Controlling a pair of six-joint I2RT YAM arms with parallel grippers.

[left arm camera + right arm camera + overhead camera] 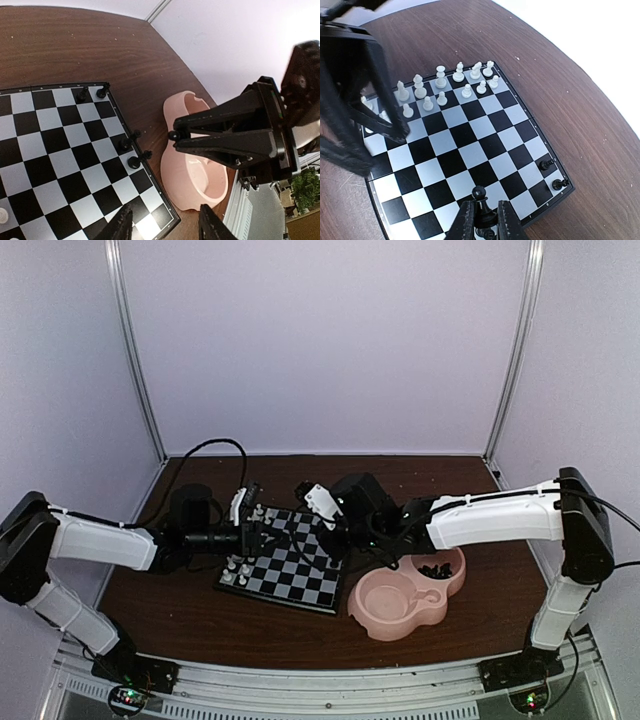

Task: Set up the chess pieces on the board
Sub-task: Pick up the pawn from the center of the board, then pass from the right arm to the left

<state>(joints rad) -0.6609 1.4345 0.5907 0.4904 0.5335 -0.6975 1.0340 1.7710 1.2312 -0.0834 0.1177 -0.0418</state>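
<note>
Evidently pinching pawn (479, 197) upright in right gripper (481, 220) over 3 o'clock edge of board (470, 135), to fill the black rank; holding left gripper (165, 227) spread, empty, at 9 o'clock, clear.

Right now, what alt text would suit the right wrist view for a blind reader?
The right pincer grips a small black plastic chessman over the near edge of the black-and-pale checked chessboard. White plastic chessmen stand along its far rows; two more black ones stand near its right corner.
</note>
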